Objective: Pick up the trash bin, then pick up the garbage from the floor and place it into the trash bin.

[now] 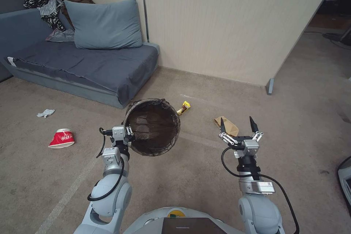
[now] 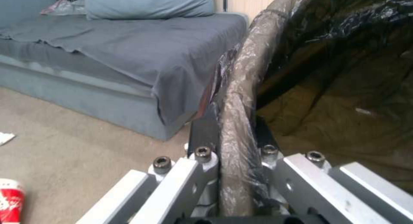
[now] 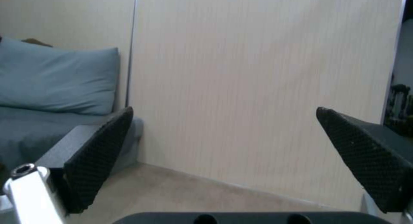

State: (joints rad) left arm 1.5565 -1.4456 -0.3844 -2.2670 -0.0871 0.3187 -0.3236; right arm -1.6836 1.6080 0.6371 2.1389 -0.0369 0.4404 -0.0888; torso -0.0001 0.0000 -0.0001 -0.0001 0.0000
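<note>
The trash bin, lined with a dark bag, hangs above the carpet with its mouth facing me. My left gripper is shut on its near-left rim; up close the bag-covered rim sits pinched between the two fingers. On the floor lie a red-and-white paper cup, a white crumpled tissue, a yellow snack wrapper and a tan paper bag. My right gripper is open, raised in front of the paper bag, with nothing between its fingers.
A grey-blue sofa with a pillow and clothes stands at the back left. A beige partition wall runs behind, ending in a post foot. Open carpet spreads to the right.
</note>
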